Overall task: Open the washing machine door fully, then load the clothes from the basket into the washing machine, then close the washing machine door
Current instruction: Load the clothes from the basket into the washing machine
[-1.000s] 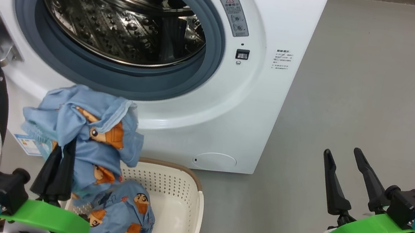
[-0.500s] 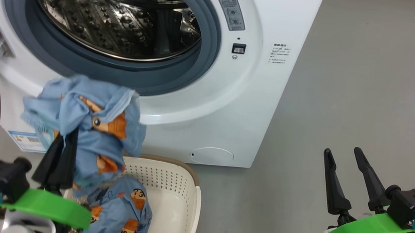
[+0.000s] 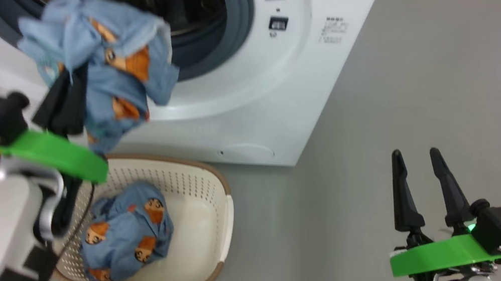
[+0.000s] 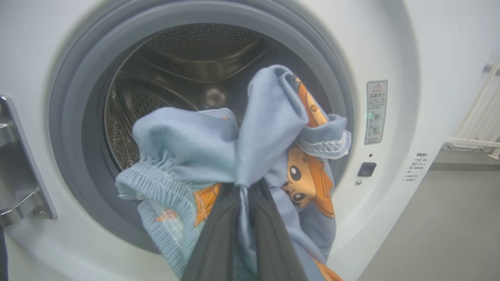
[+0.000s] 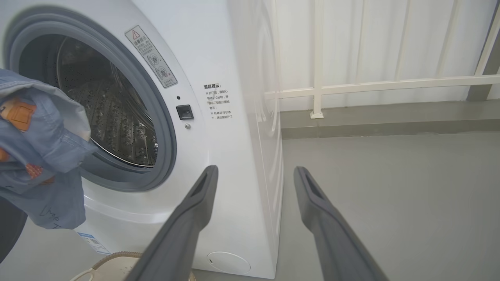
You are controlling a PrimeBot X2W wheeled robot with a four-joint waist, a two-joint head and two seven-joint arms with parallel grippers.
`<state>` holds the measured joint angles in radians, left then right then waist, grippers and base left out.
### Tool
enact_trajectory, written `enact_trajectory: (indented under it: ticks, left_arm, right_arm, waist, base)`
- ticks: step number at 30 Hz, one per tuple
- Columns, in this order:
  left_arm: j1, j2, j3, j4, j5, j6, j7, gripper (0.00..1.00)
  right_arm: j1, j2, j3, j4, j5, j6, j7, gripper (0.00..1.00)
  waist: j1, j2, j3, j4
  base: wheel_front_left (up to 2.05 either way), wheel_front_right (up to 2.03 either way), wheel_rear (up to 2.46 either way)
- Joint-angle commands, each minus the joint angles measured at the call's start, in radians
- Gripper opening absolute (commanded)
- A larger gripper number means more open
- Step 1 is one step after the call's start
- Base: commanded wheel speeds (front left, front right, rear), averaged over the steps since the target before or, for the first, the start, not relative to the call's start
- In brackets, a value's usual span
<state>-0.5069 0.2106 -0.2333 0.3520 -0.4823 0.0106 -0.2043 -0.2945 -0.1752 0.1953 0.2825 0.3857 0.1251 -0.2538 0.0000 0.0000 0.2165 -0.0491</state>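
upper left, left gripper (image 3: 68,79) clamps clothes (image 3: 103,47) before the washing machine (image 3: 259,86); lower right, right gripper (image 3: 415,153) jaws spread wide, empty.

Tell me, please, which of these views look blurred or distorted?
Head view: the washing machine and the lifted clothes are motion-smeared; the right gripper is crisp. Left wrist view: clothes sharp, machine's front bowed by the wide lens. Right wrist view: sharp, soft sheen on the machine's side.
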Motion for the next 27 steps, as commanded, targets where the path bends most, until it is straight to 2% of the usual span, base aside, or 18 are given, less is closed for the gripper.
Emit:
enact_trajectory:
  ticks: [1,18,27]
  left_arm:
    - [-0.073,0.036,0.041,0.006,-0.003,-0.009,-0.013,0.0]
    - [-0.596,0.075,0.065,0.413,-0.004,-0.088,-0.043,0.0]
    - [-0.801,0.126,0.056,0.596,0.038,-0.096,-0.055,0.0]
  right_arm:
    - [-0.027,0.005,0.017,-0.031,-0.006,0.006,-0.008,1.0]
    - [-0.127,0.063,0.017,-0.073,-0.018,0.006,-0.008,1.0]
    - [-0.147,0.092,0.013,-0.089,-0.019,0.006,-0.008,1.0]
  waist:
    - [0.0,0.0,0.079,-0.038]
    - [0.0,0.0,0.38,-0.13]
    - [0.0,0.0,0.493,-0.201]
  base:
    - [0.0,0.0,0.0]
    - [0.0,0.0,0.0]
    - [0.0,0.0,0.0]
